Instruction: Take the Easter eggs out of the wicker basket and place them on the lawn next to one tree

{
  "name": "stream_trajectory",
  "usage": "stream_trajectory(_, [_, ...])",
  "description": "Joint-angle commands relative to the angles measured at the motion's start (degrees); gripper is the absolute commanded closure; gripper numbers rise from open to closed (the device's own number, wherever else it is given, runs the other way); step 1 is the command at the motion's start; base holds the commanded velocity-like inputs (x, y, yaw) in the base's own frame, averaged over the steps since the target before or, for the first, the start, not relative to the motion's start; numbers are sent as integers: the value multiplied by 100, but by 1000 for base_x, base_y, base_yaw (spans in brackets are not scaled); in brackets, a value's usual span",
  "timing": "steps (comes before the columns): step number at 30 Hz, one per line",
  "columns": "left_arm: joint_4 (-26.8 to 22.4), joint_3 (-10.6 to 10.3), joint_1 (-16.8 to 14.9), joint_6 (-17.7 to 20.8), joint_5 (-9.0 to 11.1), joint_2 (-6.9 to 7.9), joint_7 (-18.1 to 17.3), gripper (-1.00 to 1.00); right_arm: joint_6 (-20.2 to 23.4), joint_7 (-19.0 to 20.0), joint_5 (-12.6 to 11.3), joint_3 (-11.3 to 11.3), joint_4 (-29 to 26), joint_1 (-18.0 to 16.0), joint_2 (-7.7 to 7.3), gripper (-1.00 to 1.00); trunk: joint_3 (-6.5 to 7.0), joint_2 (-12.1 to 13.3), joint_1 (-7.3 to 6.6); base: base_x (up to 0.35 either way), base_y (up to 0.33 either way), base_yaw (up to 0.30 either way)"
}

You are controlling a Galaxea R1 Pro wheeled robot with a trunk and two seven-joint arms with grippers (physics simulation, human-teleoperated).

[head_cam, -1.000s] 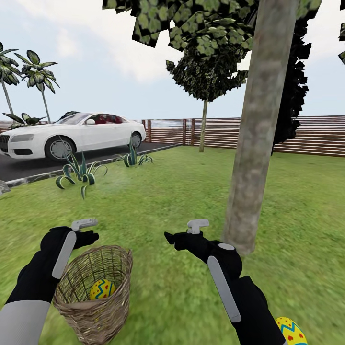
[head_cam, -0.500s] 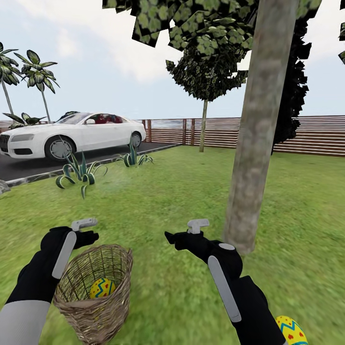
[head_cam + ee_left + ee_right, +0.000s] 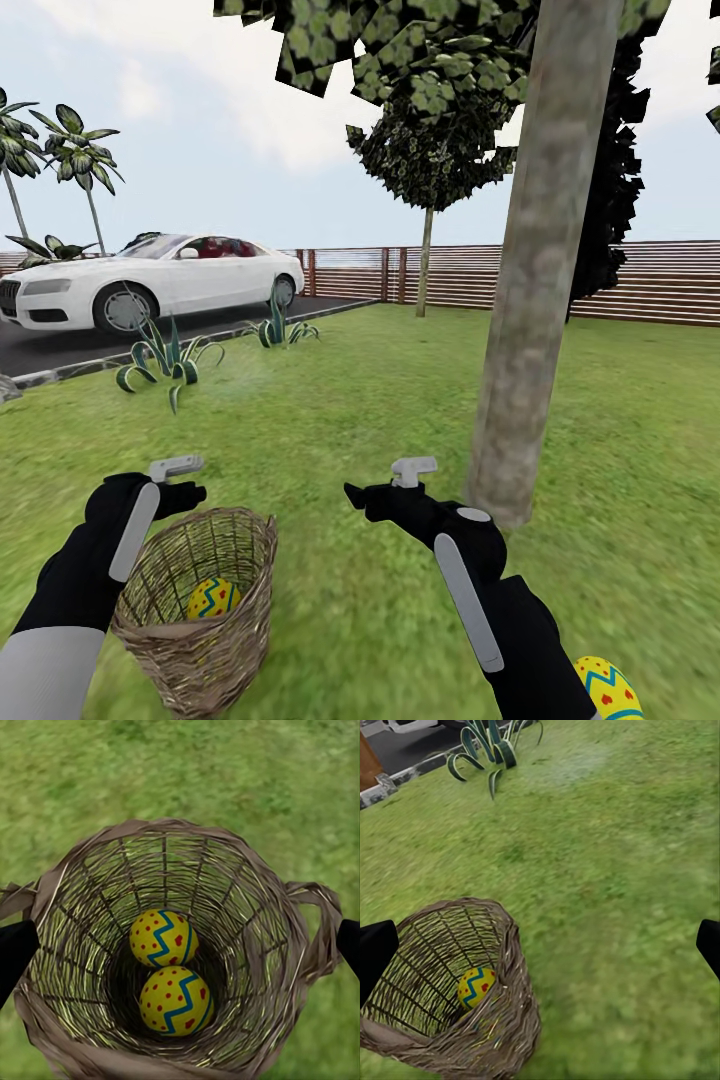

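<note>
The wicker basket [image 3: 190, 655] stands on the lawn [image 3: 340, 420] at the lower left, leaning a little. My left gripper [image 3: 186, 490] hovers over its far rim, open and empty. Looking straight down into the basket [image 3: 251, 907], the left wrist view shows two Easter eggs, one [image 3: 163, 937] lying against the other [image 3: 176, 1000]. The head view shows one egg [image 3: 213, 600] inside. A third egg [image 3: 607, 690] lies on the grass, behind my right forearm. My right gripper [image 3: 362, 497] is open between basket and trunk; its wrist view shows the basket [image 3: 514, 1020] with an egg [image 3: 476, 986].
Spiky plants [image 3: 165, 365] grow along the driveway edge at the left, where a white car [image 3: 150, 280] is parked. A slatted wooden fence [image 3: 660, 280] closes the back of the garden. A thin-trunked tree [image 3: 425, 260] stands by the fence.
</note>
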Motion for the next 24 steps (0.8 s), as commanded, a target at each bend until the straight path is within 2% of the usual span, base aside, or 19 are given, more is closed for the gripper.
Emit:
stream_trajectory(1, [-3,0,-2,18,61,2,50,-100,28,18,14,-3,-5,-4,2,-100,-7,-3,-1,37,0,0])
stream_trajectory(9, [-5,-5,-3,18,61,6,50,-100,28,18,16,-7,-5,-4,2,-100,-7,-3,-1,123,23,0])
stream_trajectory(24, [-15,-46,-1,18,61,15,50,-100,28,18,13,-10,-23,-4,2,-100,-7,-3,-1,10,2,0])
